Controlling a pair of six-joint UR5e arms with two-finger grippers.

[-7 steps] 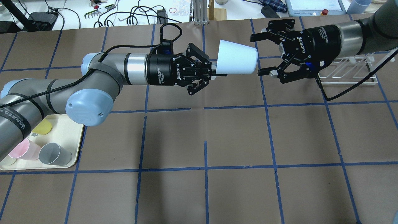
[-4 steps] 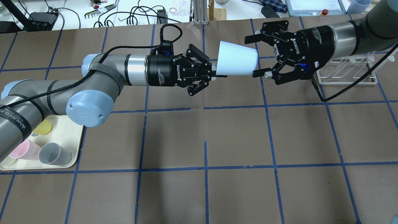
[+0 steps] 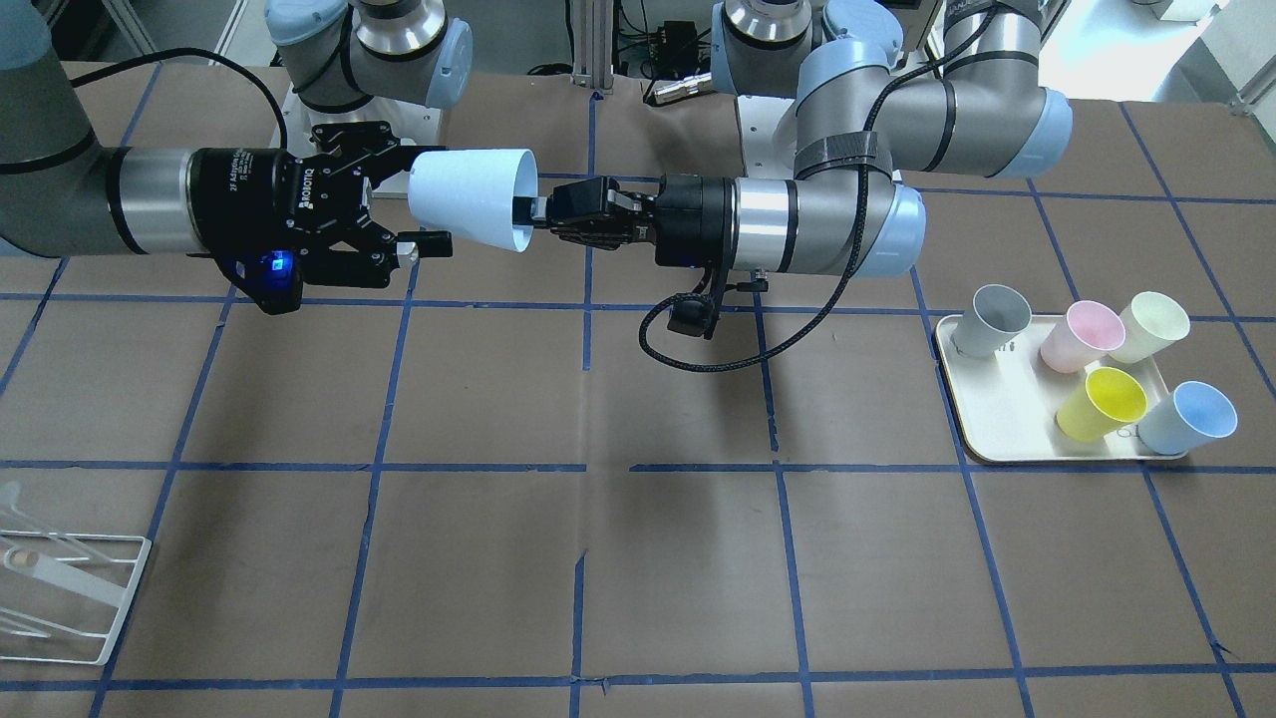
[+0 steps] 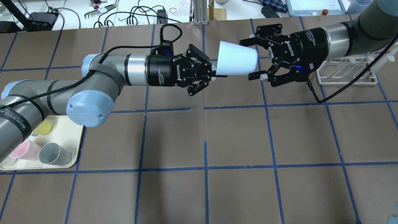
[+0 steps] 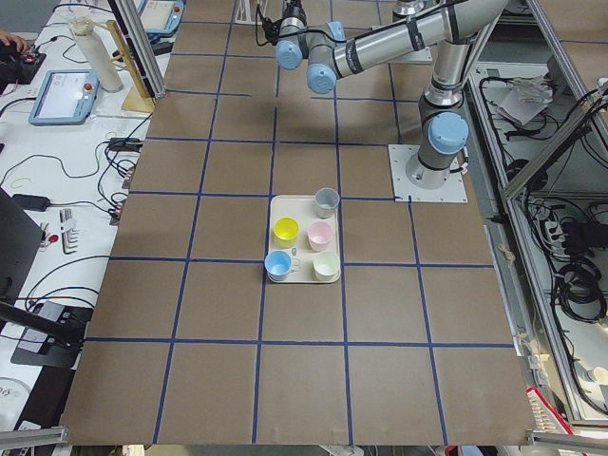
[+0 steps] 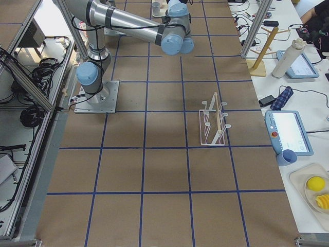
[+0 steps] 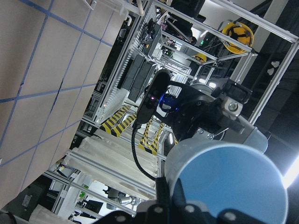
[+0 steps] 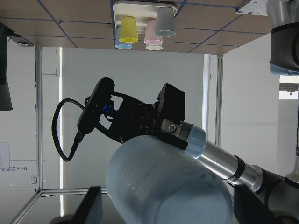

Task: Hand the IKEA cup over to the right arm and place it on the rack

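Observation:
The pale-blue IKEA cup [image 4: 236, 60] hangs on its side in the air over the table's far middle. It also shows in the front view [image 3: 464, 194]. My left gripper [image 4: 214, 72] is shut on its rim, one finger inside the mouth [image 3: 533, 209]. My right gripper [image 4: 250, 58] is open, and its fingers straddle the cup's narrow base end without closing on it [image 3: 424, 199]. The right wrist view shows the cup's base [image 8: 163, 182] close up between the fingers. The white wire rack [image 4: 345, 73] stands on the table behind the right arm.
A cream tray [image 3: 1002, 409] at the left arm's side holds grey [image 3: 997, 317], pink [image 3: 1082, 334], cream [image 3: 1151, 324], yellow [image 3: 1102, 402] and a second pale-blue cup [image 3: 1191, 417]. The left wrist's black cable [image 3: 698, 349] loops on its far side. Benches with clutter line the table's far edge.
My right gripper has moved left toward the cup, still open; its fingers now straddle the cup's base end. The left arm and the cup have not moved.

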